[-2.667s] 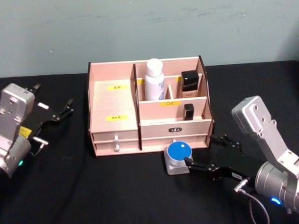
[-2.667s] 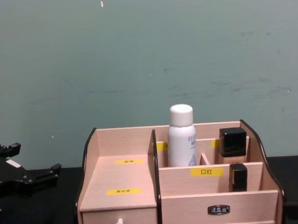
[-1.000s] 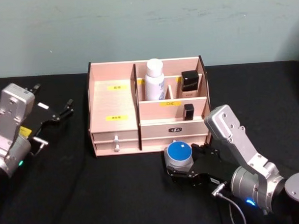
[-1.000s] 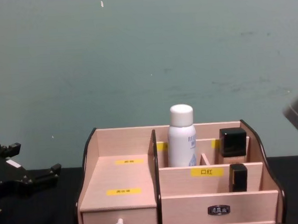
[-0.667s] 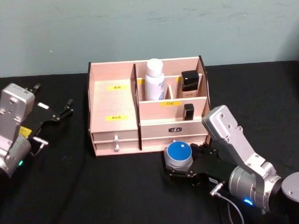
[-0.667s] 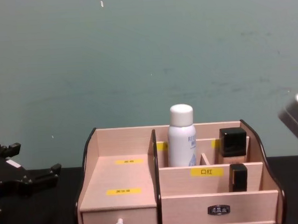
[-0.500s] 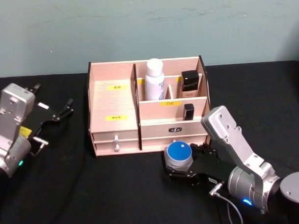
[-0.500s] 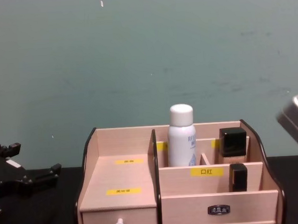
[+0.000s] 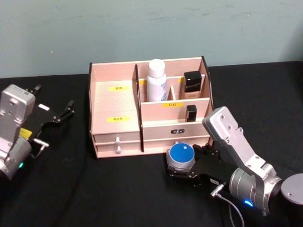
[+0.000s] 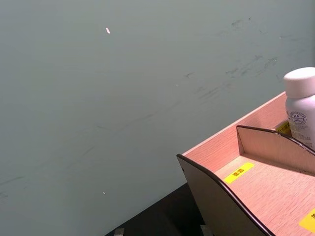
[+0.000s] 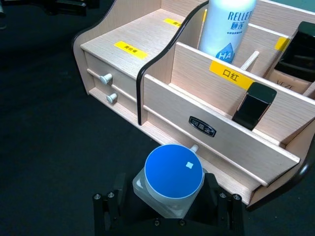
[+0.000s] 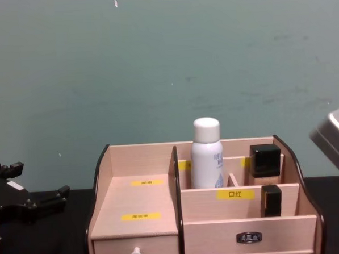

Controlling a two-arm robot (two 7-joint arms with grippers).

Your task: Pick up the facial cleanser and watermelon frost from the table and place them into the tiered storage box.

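My right claw (image 9: pixel 182 169) was black on a silver-grey arm (image 9: pixel 232 135). The jar (image 11: pixel 173 177) set within it had a bright blue lid with a small white mark, over a clear frosted body. Just beyond that claw, the tiered storage box (image 9: pixel 114 102) was pale pinkish wood with dark edges, yellow labels (image 9: pixel 118 118) and white knobs (image 9: pixel 118 150). Farther beyond stood a white bottle (image 9: pixel 157 81) with blue print and two black containers (image 9: pixel 192 82). My left claw (image 9: pixel 62 112) was black, like the tablecloth (image 9: pixel 119 199). The wall (image 9: pixel 138 29) was dull teal.

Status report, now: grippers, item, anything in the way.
Left gripper parked left, fingers open. Right gripper around blue-lidded jar on table, just before tiered storage box. White bottle stands in box's rear compartment.
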